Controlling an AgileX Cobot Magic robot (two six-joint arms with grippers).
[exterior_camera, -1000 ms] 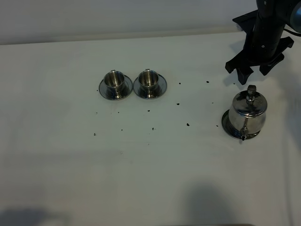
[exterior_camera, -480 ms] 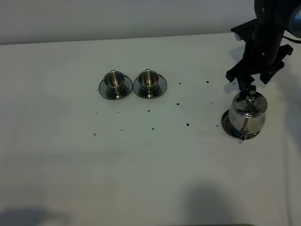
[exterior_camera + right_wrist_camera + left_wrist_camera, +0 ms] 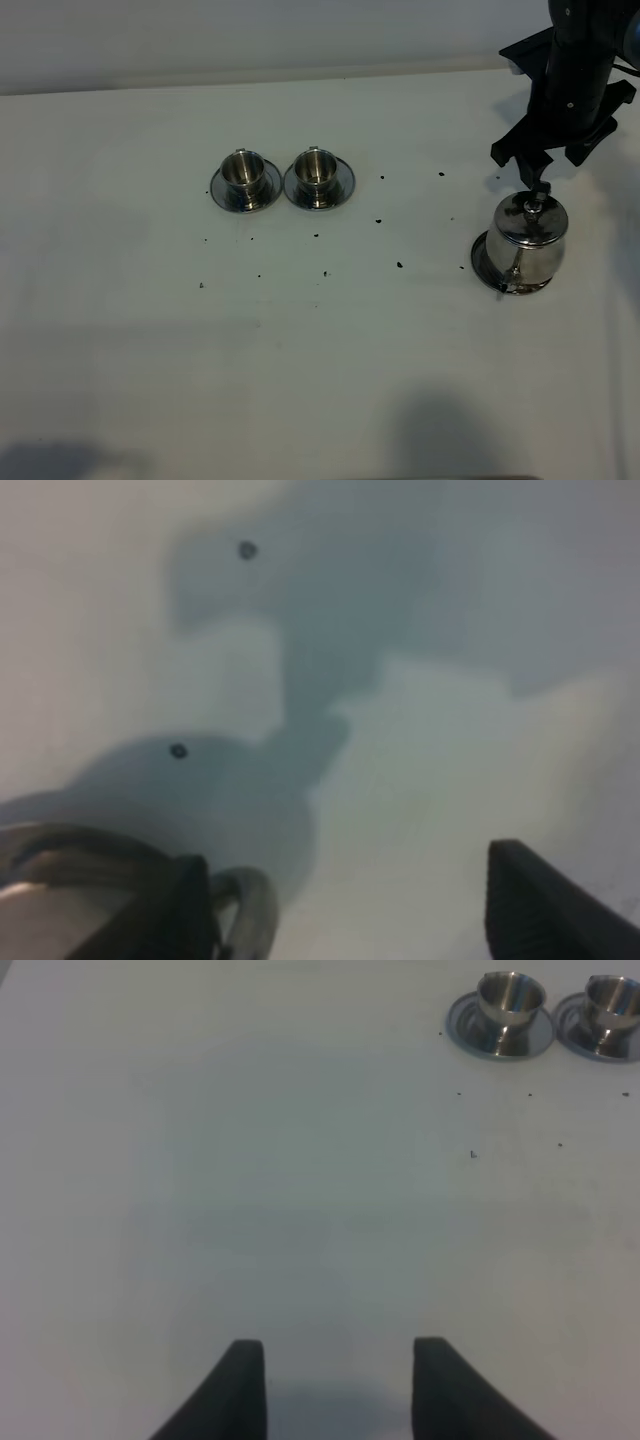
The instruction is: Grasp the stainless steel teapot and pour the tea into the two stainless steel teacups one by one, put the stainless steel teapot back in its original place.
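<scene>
The right arm (image 3: 572, 70) slanted steeply down from the upper right corner of the high view, dark, with its wrist turned downward. The right claw (image 3: 543, 160) hung near the right edge, jaws spread wide and fingers (image 3: 545, 905) well apart. The left claw (image 3: 340, 1390) appeared only in its wrist view, fingertips (image 3: 245, 1390) parted.

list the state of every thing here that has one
stainless steel teapot: upright on the wide saucer, lid on
left teacup: upright on its small saucer
right teacup: upright on its small saucer
left gripper: open, holding nothing
right gripper: open by the teapot, not gripping
</scene>
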